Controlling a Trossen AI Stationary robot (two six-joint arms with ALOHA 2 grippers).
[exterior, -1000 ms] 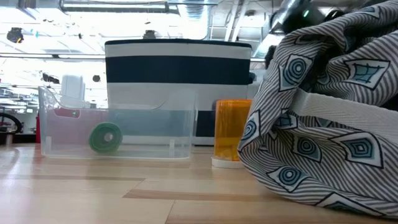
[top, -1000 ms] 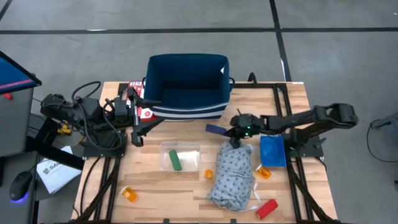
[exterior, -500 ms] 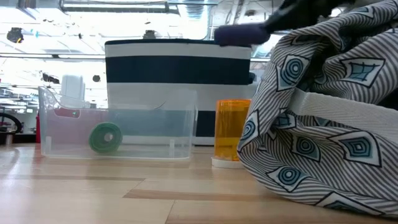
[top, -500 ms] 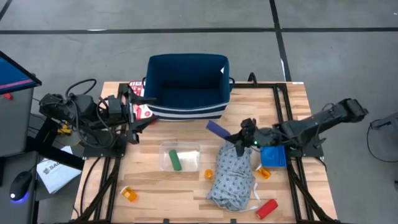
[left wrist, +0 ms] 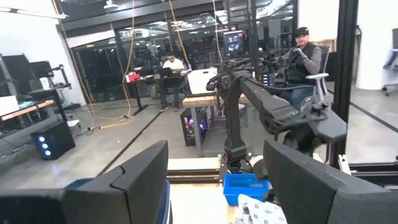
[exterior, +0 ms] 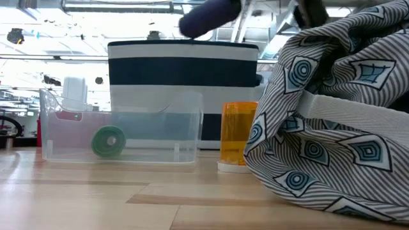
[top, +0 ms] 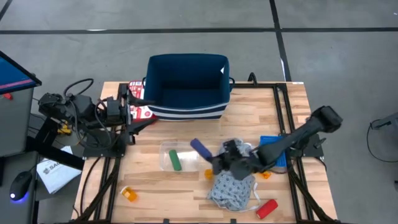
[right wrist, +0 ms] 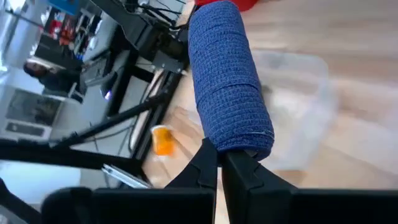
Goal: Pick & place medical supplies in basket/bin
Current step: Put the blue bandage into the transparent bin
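Note:
My right gripper (top: 214, 163) hangs over the table's middle, between the clear tray (top: 180, 155) and the grey dotted garment (top: 233, 183), shut on a purple-blue cylinder (top: 200, 149). The low view shows that cylinder (exterior: 208, 16) high in the air. A green cylinder (top: 175, 160) lies inside the tray. The red cylinder (top: 267, 208) and three orange pill bottles (top: 129, 195) (top: 209, 174) (top: 264, 173) rest on the wood. The navy basket (top: 186, 84) stands at the far edge. My left gripper (top: 138, 109) waits open by the left edge. My right gripper pinches the purple-blue cylinder by its near end (right wrist: 239, 146) between the two fingertips (right wrist: 210, 168). The fingers come about level from the table's right, and the cylinder sticks out beyond them toward the far left. It is lifted clear of the table.
The small blue bin (top: 272, 152) sits at the right edge, partly under my right arm. A red-and-white flat box (top: 140, 99) lies beside the basket near my left gripper. Bare wood shows at the near left of the table. People sit in the room beyond.
My right arm has swung from beside the basket toward the table's near and left side, passing over the garment's far end and carrying the purple-blue cylinder with it. My left arm has drawn back a little toward the left edge.

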